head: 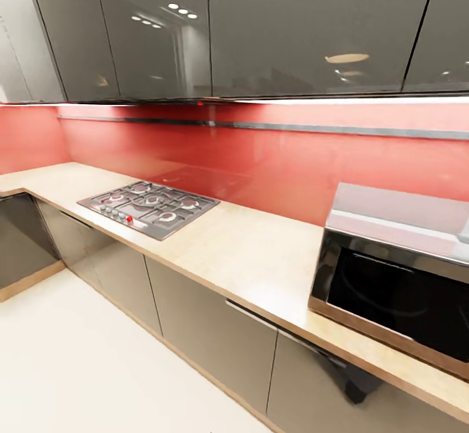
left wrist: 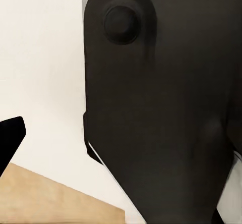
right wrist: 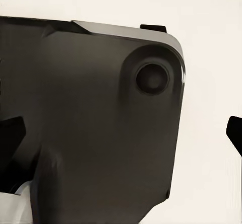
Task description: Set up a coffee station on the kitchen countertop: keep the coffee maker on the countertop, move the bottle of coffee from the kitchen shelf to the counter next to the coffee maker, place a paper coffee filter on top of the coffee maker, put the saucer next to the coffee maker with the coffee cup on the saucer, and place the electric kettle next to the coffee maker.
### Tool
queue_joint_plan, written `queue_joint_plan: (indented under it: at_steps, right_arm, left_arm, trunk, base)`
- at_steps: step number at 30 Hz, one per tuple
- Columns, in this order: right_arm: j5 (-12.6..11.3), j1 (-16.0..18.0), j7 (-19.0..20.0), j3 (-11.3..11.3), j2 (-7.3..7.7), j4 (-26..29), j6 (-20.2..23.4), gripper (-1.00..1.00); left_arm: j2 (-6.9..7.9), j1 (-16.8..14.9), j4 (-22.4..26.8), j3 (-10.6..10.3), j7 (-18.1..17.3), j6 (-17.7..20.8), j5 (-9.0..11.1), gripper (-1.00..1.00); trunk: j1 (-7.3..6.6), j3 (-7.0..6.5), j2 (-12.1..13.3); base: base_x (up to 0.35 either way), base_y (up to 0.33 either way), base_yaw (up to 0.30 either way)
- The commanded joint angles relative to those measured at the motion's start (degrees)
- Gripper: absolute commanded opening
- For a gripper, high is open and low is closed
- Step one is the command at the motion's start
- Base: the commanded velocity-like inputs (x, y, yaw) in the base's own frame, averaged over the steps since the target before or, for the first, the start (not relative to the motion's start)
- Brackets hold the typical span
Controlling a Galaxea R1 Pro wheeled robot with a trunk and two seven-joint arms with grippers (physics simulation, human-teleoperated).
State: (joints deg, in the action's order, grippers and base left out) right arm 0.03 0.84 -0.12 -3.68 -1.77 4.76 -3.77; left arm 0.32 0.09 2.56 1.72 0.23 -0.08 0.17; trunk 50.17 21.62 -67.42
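The head view looks along a beige kitchen countertop [head: 247, 251] under a red backsplash; it carries a gas hob [head: 148, 208] and a microwave [head: 397, 277]. In the right wrist view my right gripper [right wrist: 123, 143] is open: one black fingertip [right wrist: 10, 143] sits at one edge and the other at the opposite edge, with a dark part of my own body behind them. In the left wrist view my left gripper [left wrist: 121, 138] has a black fingertip [left wrist: 11, 133] far out at the edge, so it looks open and holds nothing.
Glossy grey wall cabinets [head: 260, 29] hang above the counter and grey base cabinets [head: 208, 335] run below it. The counter turns a corner at the far left. Pale floor [head: 78, 361] lies in front of the cabinets, and a wooden plinth strip [left wrist: 50, 199] is near my left gripper.
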Motion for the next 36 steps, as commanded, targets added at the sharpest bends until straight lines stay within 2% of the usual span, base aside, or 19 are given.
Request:
queue_joint_plan:
  at_steps: [1,9,21,36]
  right_arm:
    - [-0.1,0.0,0.0,-0.3,-0.01,0.0,-0.2,1.0]
    - [-0.2,0.0,0.2,-0.3,-0.31,0.7,-0.1,1.0]
    - [0.0,0.0,0.2,-0.4,-0.2,1.1,-0.2,1.0]
    - [0.0,0.0,0.2,-0.3,0.0,1.2,-0.2,1.0]
  left_arm:
    - [0.07,0.0,0.1,0.5,0.0,0.0,0.0,1.0]
    - [0.84,0.0,0.1,1.7,0.0,-0.1,-0.1,1.0]
    - [0.24,0.0,0.2,1.6,0.0,-0.1,0.1,1.0]
    - [0.36,-0.3,0.2,1.6,0.0,0.0,0.1,1.0]
  trunk:
    - [-0.23,-0.09,0.4]
    - [-1.98,-1.21,3.6]
    - [-4.62,-2.88,8.4]
    - [-7.91,-4.92,14.4]
  base:
    - [0.0,0.0,0.276]
    - [0.0,0.0,0.276]
    - [0.0,0.0,0.275]
    - [0.0,0.0,0.27]
